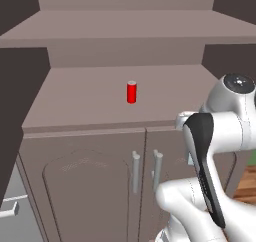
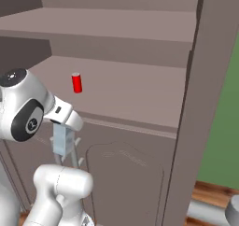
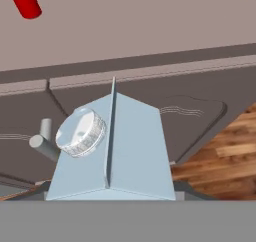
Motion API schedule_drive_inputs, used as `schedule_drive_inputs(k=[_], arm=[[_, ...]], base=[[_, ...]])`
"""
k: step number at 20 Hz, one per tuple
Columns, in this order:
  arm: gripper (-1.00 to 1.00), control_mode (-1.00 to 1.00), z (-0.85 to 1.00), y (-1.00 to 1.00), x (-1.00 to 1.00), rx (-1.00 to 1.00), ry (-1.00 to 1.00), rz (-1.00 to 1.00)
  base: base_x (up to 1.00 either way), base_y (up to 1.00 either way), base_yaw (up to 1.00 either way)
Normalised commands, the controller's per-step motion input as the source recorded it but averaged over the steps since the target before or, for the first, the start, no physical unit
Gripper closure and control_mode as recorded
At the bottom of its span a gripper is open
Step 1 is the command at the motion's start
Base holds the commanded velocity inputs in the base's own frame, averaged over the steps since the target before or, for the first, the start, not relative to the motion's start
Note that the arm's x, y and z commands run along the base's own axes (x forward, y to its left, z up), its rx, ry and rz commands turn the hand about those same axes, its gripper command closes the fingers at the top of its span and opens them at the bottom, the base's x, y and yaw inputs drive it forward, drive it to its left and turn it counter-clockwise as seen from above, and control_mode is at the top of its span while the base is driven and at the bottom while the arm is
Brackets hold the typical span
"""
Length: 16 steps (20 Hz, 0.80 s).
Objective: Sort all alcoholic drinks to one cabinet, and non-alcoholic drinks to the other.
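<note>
Fingers (image 2: pixel 61 150) grip the pale-blue carton (image 3: pixel 111 148), upright, cap-end up.

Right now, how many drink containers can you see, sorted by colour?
Red: 1, the red can upright on the counter.
Pale blue: 1, the pale-blue carton held in the gripper, low by the cabinet doors.
Total: 2.

A pale-blue carton (image 3: pixel 130 151) with a gabled top and a round ribbed screw cap (image 3: pixel 81 132) is seen close at the bottom of the frame, held between the gripper's fingers. Behind it, closed brown cabinet doors (image 3: pixel 195 116) with grey bar handles (image 3: pixel 45 141) are shown below a counter (image 3: pixel 150 26). A red can (image 3: pixel 24 1) is seen on the counter at the upper left. Wooden floor (image 3: pixel 225 156) is visible at the right.
</note>
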Motion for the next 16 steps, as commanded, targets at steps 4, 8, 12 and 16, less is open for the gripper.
schedule_drive_inputs(k=[4, 8, 12, 16], arm=[[1.00, 1.00, 0.00, 0.00, 0.00, 0.00, 0.00, 0.00], [1.00, 1.00, 0.00, 0.00, 0.00, 0.00, 0.00, 0.00], [1.00, 1.00, 0.00, 0.00, 0.00, 0.00, 0.00, 0.00], [1.00, 1.00, 0.00, 0.00, 0.00, 0.00, 0.00, 0.00]], base=[[0.01, -0.19, 0.00], [0.19, -0.14, 0.00], [0.39, -0.14, 0.00], [0.24, -0.11, 0.00]])
